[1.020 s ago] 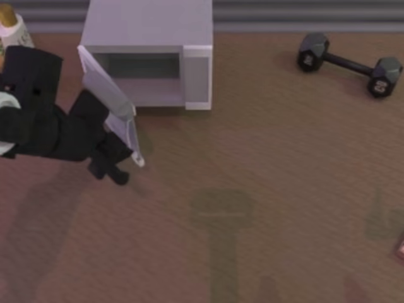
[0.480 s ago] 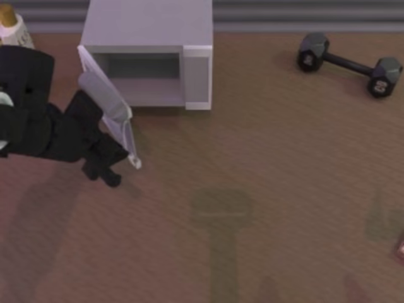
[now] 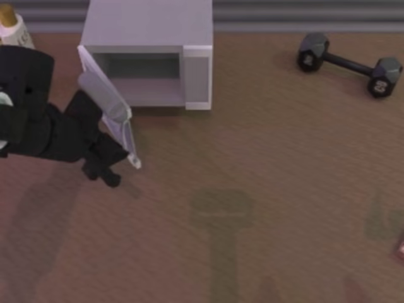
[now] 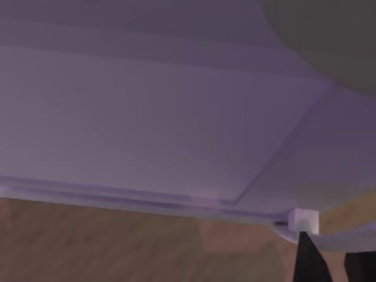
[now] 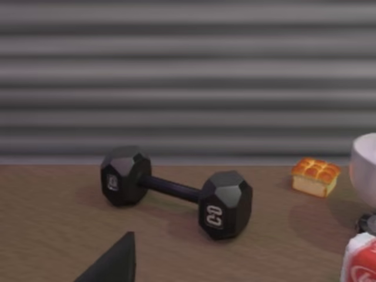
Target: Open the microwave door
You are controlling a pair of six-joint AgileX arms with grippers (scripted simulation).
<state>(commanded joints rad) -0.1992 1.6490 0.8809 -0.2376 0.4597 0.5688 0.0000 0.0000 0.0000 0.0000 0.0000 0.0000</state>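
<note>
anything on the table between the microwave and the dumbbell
Nothing: in the top view the stretch between the microwave and the dumbbell is bare brown table.

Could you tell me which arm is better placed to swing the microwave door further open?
Left. Its end effector is already at the free edge of the microwave door, which stands partly open. The right arm is not seen in the top view.

Brown wood surface [image 3: 265,189]: microwave [image 3: 148,25] at 11 o'clock, dumbbell [image 3: 349,64] at 2, bottle [image 3: 12,25] far 10.
</note>
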